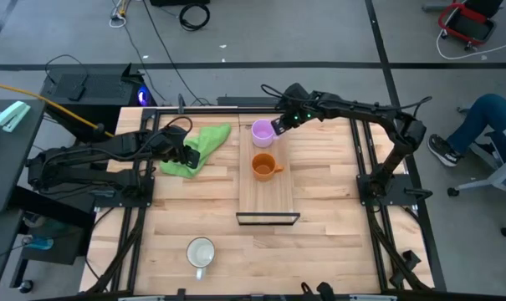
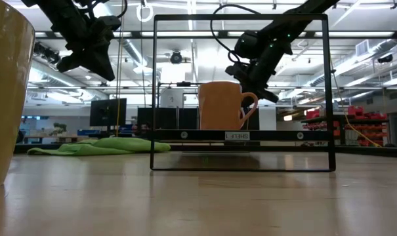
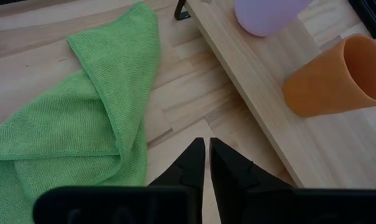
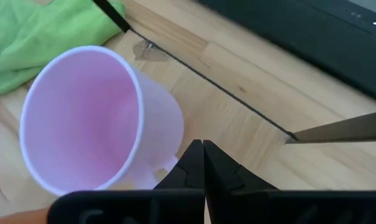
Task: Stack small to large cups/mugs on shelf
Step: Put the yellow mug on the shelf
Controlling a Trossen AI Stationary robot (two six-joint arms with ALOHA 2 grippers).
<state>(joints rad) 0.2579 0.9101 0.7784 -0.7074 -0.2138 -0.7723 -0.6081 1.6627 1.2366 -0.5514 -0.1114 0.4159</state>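
The right pincer (image 1: 277, 127) is hovering at the far end of the shelf (image 1: 266, 192), just beside the light purple mug (image 1: 263, 132), which is standing upright on the plank. In the right wrist view that mug (image 4: 100, 118) is sitting close against the dark fingers (image 4: 197, 163), whose tips are pressed together with nothing between them, right by the mug's handle side; whether they are touching it cannot be told.

The orange mug (image 1: 264, 165) is standing on the shelf too, just nearer than the purple 1, its handle pointing toward the right arm's side. In the low view it (image 2: 222, 105) is showing upright on the plank inside the black frame (image 2: 327, 92).

The white mug (image 1: 201, 253) is resting on the tabletop (image 1: 336, 234) well apart from the shelf, near the front edge, with its handle toward that edge.

The left pincer (image 1: 188, 154) is hanging over the green cloth (image 1: 197, 148) lying beside the shelf; its 2 fingers (image 3: 191, 163) are drawn nearly shut and holding nothing.
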